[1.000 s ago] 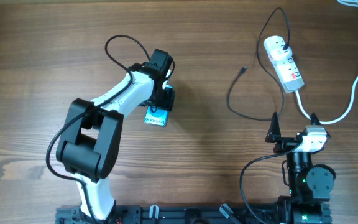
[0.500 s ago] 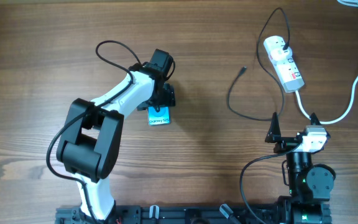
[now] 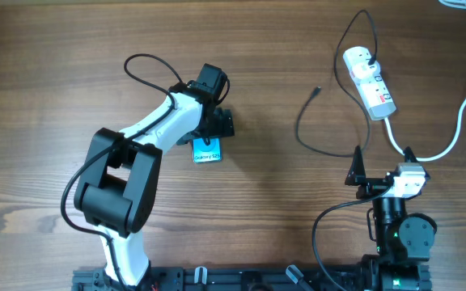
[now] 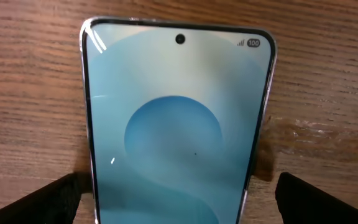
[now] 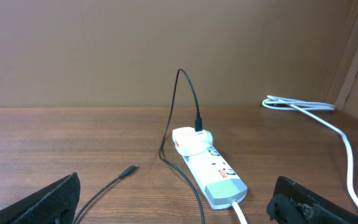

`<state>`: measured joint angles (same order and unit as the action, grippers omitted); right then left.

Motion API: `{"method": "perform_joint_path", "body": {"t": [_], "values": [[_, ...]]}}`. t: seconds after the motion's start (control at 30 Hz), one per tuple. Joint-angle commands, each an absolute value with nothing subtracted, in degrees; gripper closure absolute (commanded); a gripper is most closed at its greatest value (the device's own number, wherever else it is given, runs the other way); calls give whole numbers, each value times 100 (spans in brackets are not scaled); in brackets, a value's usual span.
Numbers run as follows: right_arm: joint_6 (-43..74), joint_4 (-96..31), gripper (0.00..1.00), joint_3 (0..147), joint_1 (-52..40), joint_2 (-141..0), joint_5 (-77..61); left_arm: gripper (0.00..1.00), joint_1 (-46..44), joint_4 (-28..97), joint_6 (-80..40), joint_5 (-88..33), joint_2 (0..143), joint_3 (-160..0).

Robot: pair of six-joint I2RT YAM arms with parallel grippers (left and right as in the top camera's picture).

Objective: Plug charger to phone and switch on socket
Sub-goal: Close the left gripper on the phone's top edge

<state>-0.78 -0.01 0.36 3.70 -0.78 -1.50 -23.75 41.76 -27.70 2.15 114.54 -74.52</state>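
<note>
Wood counter (image 3: 55,81): phone (image 4: 176,124) lies loose between the jaws of the open left gripper (image 4: 178,196); charger tip (image 3: 317,91) sits toward the right edge, nearer the empty, open right gripper (image 5: 182,202).

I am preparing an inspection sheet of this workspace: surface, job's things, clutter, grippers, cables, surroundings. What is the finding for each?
Surface: wooden table.
Job's things: phone lies flat, screen lit; charger tip lies loose, far from the phone; adapter sits in the power strip; switch state cannot be told.
Clutter: nothing seen.
Grippers: left gripper open, fingers on both sides of the phone, not closed on it; right gripper open, holding nothing.
Cables: charger cable loops on the table; thick white cord runs off to the right.
Surroundings: plain brown wall.
</note>
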Motion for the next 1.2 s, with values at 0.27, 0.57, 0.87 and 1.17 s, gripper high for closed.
{"method": "perform_joint_path", "body": {"t": [0.27, 0.57, 0.87, 1.17], "values": [[-148, 14, 0, 30, 403, -21, -224, 0, -2381, 4139, -2187, 493, 11821, -7308], [-148, 14, 0, 30, 403, -21, -224, 20, -2475, 4115, -2453, 239, 11963, -7308], [-150, 14, 0, 30, 403, -21, -224, 28, -2541, 4283, -2792, 198, 12130, -7308], [-148, 14, 0, 30, 403, -21, -224, 10, -2541, 4517, -2794, 196, 12130, -7308]]}}
